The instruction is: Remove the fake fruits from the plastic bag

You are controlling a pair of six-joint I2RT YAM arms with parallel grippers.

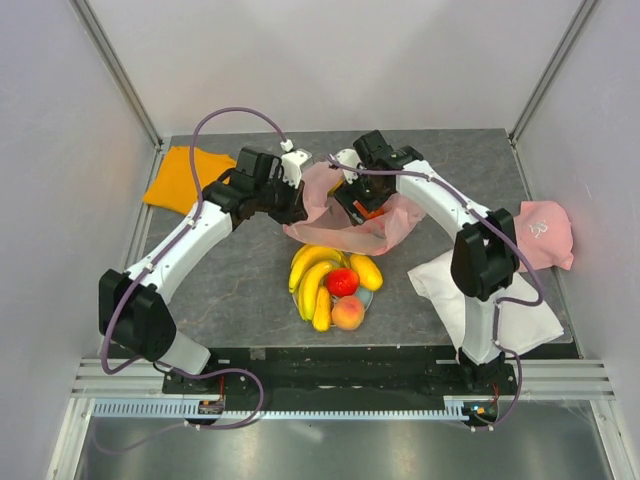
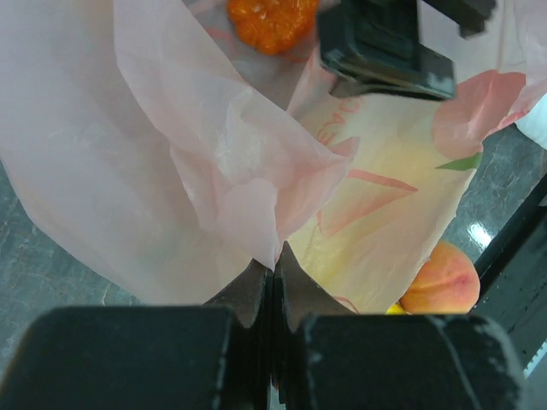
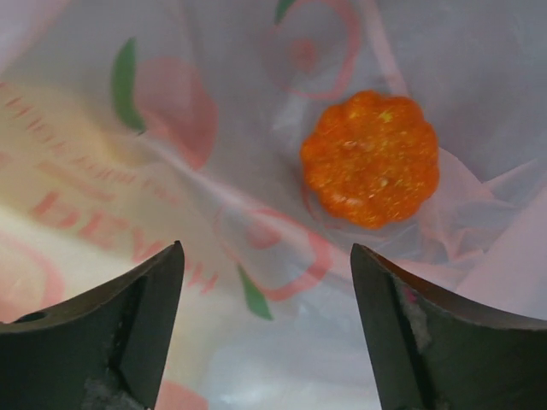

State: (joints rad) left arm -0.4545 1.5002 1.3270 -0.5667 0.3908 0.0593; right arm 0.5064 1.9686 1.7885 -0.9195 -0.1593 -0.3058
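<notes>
Fake fruits (image 1: 335,290) are mostly out, as we judge it: the banana bunch (image 1: 312,278), a red piece (image 1: 343,281), a peach piece (image 1: 347,313) and a yellow piece (image 1: 367,271) lie huddled together on a light blue plate, just in front of the plastic bag (image 1: 340,232). We see one orange piece (image 3: 370,159) lying inside the bag on its printed film. Our left gripper (image 2: 273,265) is clenched on a fold of the bag's thin wall, holding the mouth up and apart. Our right gripper (image 3: 265,249) is inside the opening with its jaws spread wide and nothing between them; the orange piece sits ahead of them and off toward the right-hand finger, not yet touched. We take the step in hand to be the reach for this last fruit. The next move calls for shifting the right gripper sideways until the piece is centred between the jaws, lowering around it, and closing on the fruit alone without trapping the loose film, while the left keeps the bag open.
</notes>
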